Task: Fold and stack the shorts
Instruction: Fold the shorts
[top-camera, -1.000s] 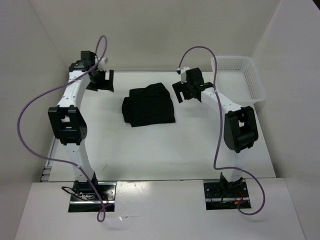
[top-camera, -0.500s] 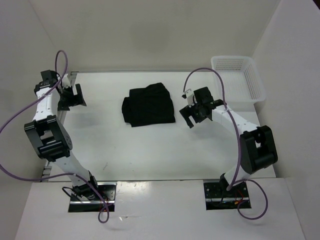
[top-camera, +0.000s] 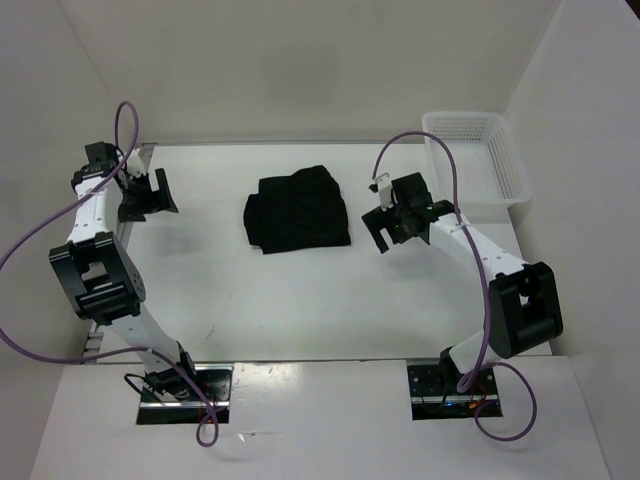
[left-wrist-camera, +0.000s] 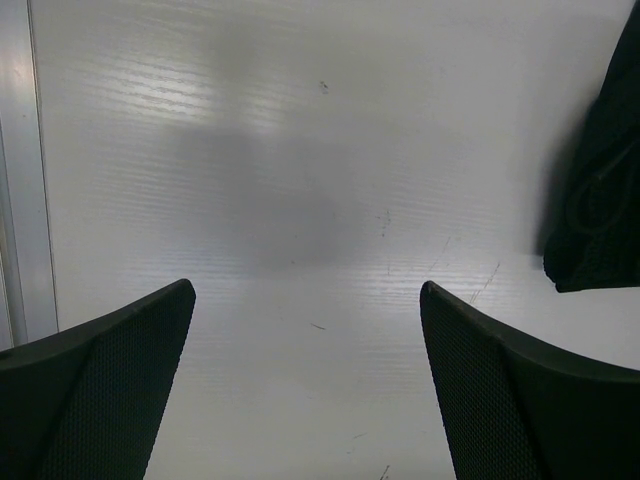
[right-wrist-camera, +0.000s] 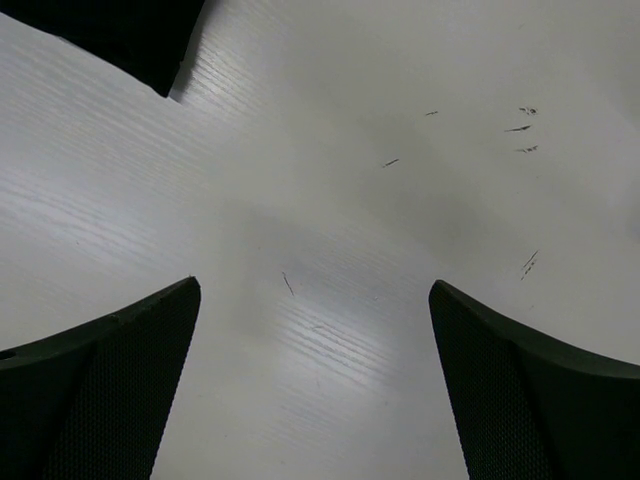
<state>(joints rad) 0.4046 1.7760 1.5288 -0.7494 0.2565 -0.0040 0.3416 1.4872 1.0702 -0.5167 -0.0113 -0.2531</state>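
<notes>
The shorts (top-camera: 297, 209) are lying on the worktop (top-camera: 300, 300), a little toward its far edge and about midway between its left and right edges. They are folded into a compact, nearly square black packet. The soft fabric is showing layered folds along the far side of the packet.

Both pairs of jaws are standing apart from the shorts, and neither is touching them. The left arm (top-camera: 100, 230) is holding the left jaws near the far left corner of the worktop, well apart from the packet. In the left wrist view only a dark edge of the shorts (left-wrist-camera: 600, 190) is appearing at the right border, and a thin cord is lying on the fabric there. The right arm (top-camera: 470, 250) is holding the right jaws near the right side of the packet, with bare worktop between them. In the right wrist view one black corner of the shorts (right-wrist-camera: 120, 30) is showing at the top left.

We are seeing both pairs of jaws spread wide and gripping nothing. The black fingers (left-wrist-camera: 90, 400) of the left pair have a finely dotted surface, and only white worktop is lying between them. The fingers (right-wrist-camera: 90, 390) of the right pair are looking the same.

A white basket (top-camera: 510, 170) is standing at the far right corner of the worktop. It is rectangular, with mesh walls and a mesh bottom, and through its opening we are seeing only that bottom.

The worktop is white with a fine straight grain, and it is carrying some small dark scratches.
</notes>
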